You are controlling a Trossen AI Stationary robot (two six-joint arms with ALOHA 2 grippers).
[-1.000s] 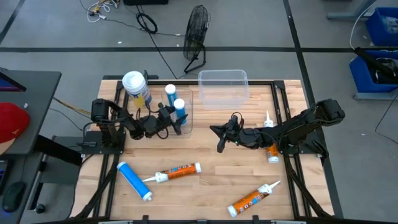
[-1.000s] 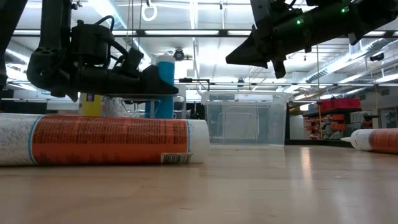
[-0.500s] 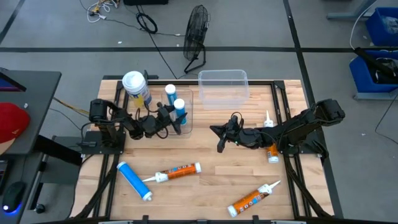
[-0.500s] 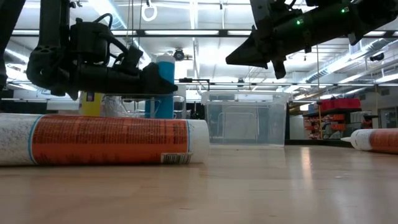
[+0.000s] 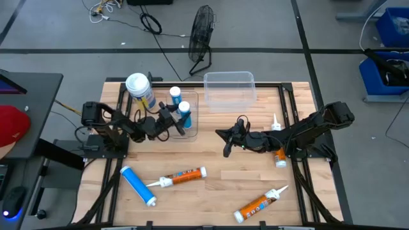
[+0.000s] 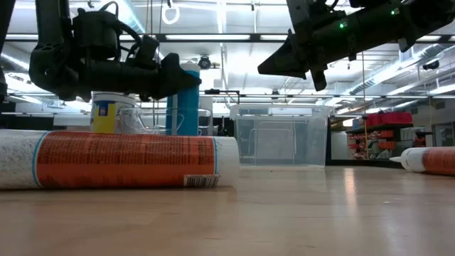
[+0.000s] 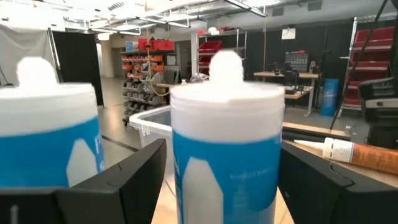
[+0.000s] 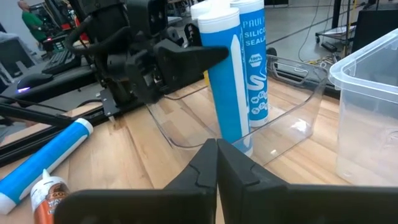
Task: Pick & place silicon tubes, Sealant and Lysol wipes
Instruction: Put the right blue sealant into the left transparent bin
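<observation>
Two blue silicone tubes with white caps stand upright in a shallow clear tray [image 5: 192, 121] at the far left: one nearer [image 5: 184, 111] and one farther [image 5: 175, 96]. My left gripper [image 5: 177, 123] is open and level, with a finger on each side of the nearer tube's upper part [image 7: 227, 155]; a narrow gap shows at each side. The Lysol wipes [image 5: 139, 88] stand just left of the tubes. My right gripper [image 5: 225, 144] is shut and hovers above the table's middle, pointing at the tray. The right wrist view shows the nearer tube's base [image 8: 239, 144] resting on the tray floor.
A clear empty bin [image 5: 230, 89] stands at the far middle. Another blue tube [image 5: 138, 186] lies near the left front. Orange-and-white sealant cartridges [image 5: 279, 156] lie at the front [image 5: 182, 176], at the front right [image 5: 261, 204] and under my right arm. A fan [image 5: 201, 29] stands on the floor beyond the table.
My left gripper has risen along the nearer blue tube and tipped its fingers slightly upward, while the arm has drawn back a little toward the table's left edge. The tube has stayed upright in the tray. The finger gap looks unchanged.
</observation>
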